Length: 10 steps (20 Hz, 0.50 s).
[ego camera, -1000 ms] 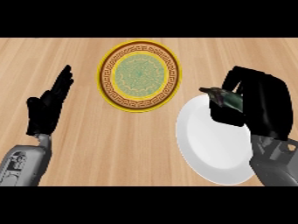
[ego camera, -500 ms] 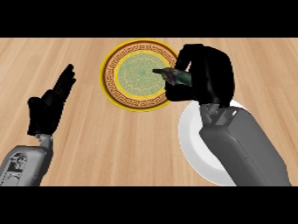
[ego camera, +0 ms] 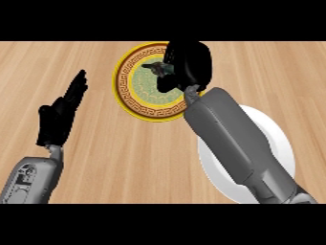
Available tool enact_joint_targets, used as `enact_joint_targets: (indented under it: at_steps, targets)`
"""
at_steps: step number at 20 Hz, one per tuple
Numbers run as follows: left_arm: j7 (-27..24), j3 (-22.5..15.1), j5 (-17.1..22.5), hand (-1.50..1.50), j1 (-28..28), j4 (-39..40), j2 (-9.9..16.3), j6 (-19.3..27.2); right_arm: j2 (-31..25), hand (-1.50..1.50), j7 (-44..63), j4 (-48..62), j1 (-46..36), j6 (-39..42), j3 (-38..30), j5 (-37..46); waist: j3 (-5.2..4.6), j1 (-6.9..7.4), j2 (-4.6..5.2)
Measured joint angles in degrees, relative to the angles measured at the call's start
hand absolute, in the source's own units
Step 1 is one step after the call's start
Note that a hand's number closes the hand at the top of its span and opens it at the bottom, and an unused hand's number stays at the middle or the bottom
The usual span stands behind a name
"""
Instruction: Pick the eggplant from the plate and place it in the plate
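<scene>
our right hand (ego camera: 186, 64) curls round the small dark eggplant (ego camera: 157, 69), upper centre, above the gold-rimmed patterned round plate (ego camera: 134, 103). we judge it light, smooth, slippery; grip mid-body. white plate (ego camera: 282, 143) lower right. left hand (ego camera: 61, 115) open, resting left.

Two plates lie on the wooden bench (ego camera: 88, 177): one patterned plate (ego camera: 134, 91) with a yellow rim and green centre, and one plain white plate (ego camera: 282, 143) (largely covered by a forearm). One eggplant (ego camera: 157, 68) shows, dark and mostly hidden. Two black hands are in view: one left hand (ego camera: 61, 115), one right hand (ego camera: 188, 64).
</scene>
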Motion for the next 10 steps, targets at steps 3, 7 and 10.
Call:
enact_joint_targets:
  at_steps: [3, 7, 10]
  targets:
    - [0.68, -0.04, -0.19, 0.0, -1.37, 0.55, -0.38, -0.04, 0.33, 1.5, -0.14, 8.37, -3.72, -0.58, 1.36, -0.52, -0.01, 0.34, 0.11]
    - [1.06, -0.33, -0.34, 0.0, -2.24, 0.42, -0.67, -0.43, 0.51, -1.5, -0.54, 17.68, -6.86, -3.64, 1.17, -5.01, 0.0, 1.48, 0.41]
    - [0.98, -0.73, -0.38, 0.0, -2.37, 0.12, -0.89, -0.88, 0.57, -1.5, -2.17, 22.28, -7.68, -6.34, 0.17, -10.06, 0.02, 2.41, 0.67]
